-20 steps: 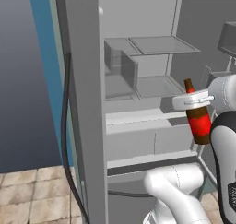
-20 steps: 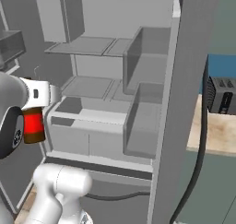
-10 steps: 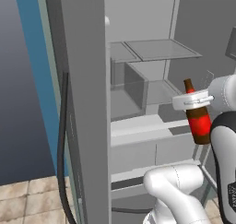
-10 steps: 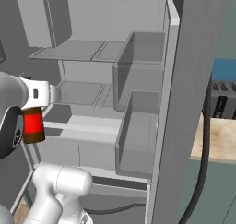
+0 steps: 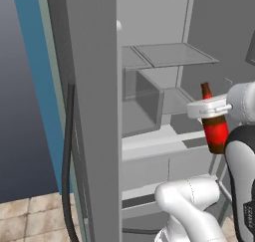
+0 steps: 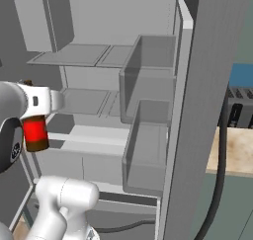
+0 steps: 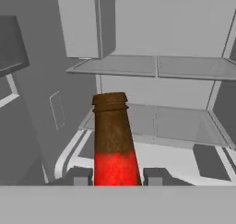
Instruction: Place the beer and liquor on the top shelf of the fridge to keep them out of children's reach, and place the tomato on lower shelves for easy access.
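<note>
My gripper (image 7: pixel 115 176) is shut on the beer (image 7: pixel 113 144), a slim brown bottle with a red label that I hold upright. The beer (image 5: pixel 215 129) hangs in front of the open fridge (image 5: pixel 89 111), level with the lower shelves (image 5: pixel 177 100) and below the top shelf (image 5: pixel 174 54). From the right, the gripper (image 6: pixel 42 103) clamps the beer (image 6: pixel 34 133) at the left edge, before the lower shelves (image 6: pixel 86 100). The top shelf (image 7: pixel 152 66) lies bare above the bottle's mouth. The liquor and the tomato are out of view.
Boxy bins (image 6: pixel 148 86) hang on the fridge's right side, one above another. A clear bin (image 5: pixel 147 94) sits at the interior's left. Drawers (image 5: pixel 149 166) lie under the shelves. A dark toaster (image 6: pixel 239 120) stands on a counter to the right.
Both base views have shifted and the fridge interior looms larger, so the camera has moved closer. The beer stays held in the gripper as before.
</note>
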You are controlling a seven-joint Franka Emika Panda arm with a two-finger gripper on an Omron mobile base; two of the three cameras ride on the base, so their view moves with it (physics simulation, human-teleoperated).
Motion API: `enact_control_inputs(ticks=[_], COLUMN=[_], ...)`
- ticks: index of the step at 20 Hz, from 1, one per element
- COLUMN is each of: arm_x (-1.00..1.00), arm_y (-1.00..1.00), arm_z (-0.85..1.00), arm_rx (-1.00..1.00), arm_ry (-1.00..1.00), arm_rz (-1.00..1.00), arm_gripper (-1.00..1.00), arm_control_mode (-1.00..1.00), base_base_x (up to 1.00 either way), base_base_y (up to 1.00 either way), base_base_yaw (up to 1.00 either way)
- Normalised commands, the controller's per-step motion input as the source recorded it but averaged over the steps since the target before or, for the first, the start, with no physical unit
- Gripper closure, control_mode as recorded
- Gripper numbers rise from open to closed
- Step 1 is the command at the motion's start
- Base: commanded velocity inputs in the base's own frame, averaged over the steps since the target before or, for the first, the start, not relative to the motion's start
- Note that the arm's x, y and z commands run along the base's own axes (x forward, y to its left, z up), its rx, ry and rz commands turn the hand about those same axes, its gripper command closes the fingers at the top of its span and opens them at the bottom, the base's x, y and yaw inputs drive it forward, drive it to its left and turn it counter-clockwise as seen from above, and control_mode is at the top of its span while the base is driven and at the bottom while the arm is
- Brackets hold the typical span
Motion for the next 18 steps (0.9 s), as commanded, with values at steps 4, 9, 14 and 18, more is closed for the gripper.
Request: enact_control_inputs(ticks=[4,9,14,18], arm_x=[0.0,0.03,0.23,0.25], arm_y=[0.0,-0.01,-0.07,-0.08], arm_z=[0.17,0.44,0.65,0.53], arm_rx=[0.0,0.0,0.02,0.02], arm_ry=[-0.4,-0.33,-0.14,-0.1], arm_rz=[-0.12,-0.13,-0.01,-0.01], arm_gripper=[1.0,1.0,1.0,1.0], arm_control_mode=[-1.0,-1.0,-1.0,-1.0], base_base_x=[0.0,0.0,0.0,0.0], base_base_y=[0.0,0.0,0.0,0.0], base_base_yaw=[0.0,0.0,0.0,0.0])
